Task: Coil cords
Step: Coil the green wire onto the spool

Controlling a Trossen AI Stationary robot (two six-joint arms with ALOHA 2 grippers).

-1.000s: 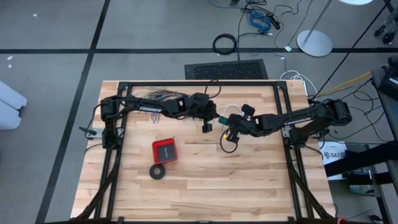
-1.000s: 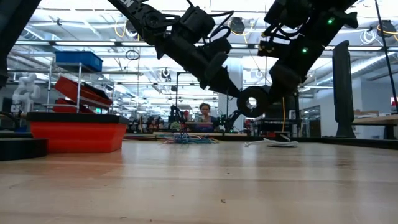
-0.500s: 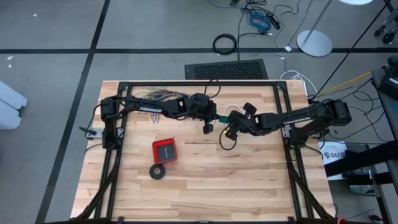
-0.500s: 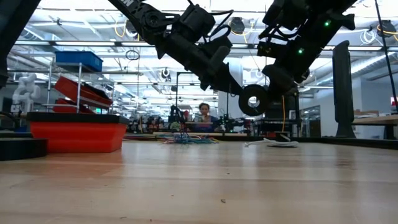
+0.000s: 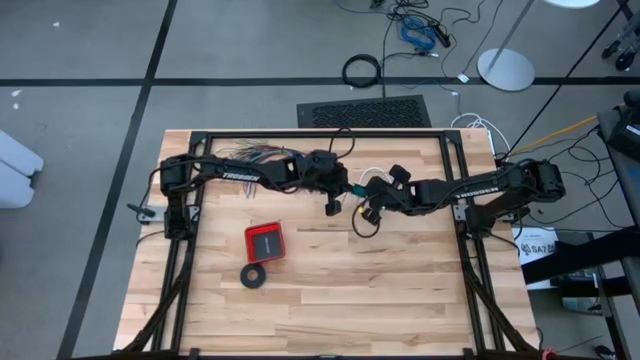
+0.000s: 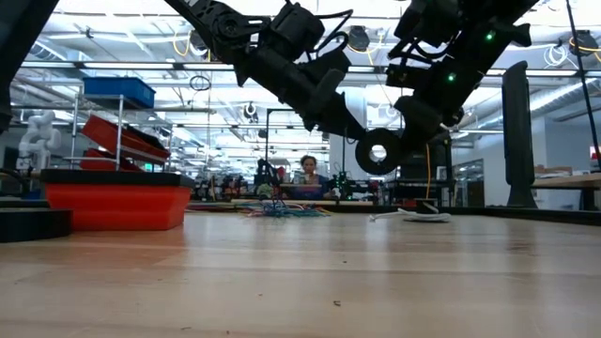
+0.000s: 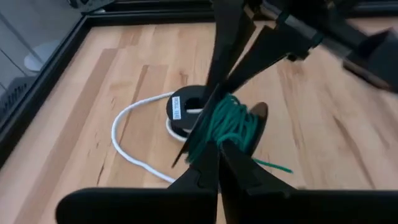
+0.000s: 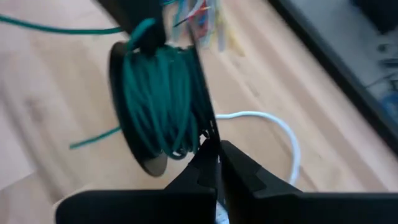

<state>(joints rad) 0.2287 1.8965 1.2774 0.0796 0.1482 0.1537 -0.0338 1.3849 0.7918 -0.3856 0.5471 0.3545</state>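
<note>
Above the middle of the table (image 5: 400, 290), the left gripper (image 7: 217, 146) and right gripper (image 8: 210, 144) are both pinched shut on the teal-green wire coil (image 8: 163, 99), held in the air between them. If either pinch slips, the loops could spring apart and fall onto the white cord (image 7: 134, 146) lying below.

Around the wooden table (image 5: 400, 290) we see grey floor (image 5: 90, 40) crossed by black lines; cables (image 5: 415, 28) upper centre. Beyond: bright ceiling lights (image 6: 122, 28), shelving (image 6: 113, 131) at left.
</note>
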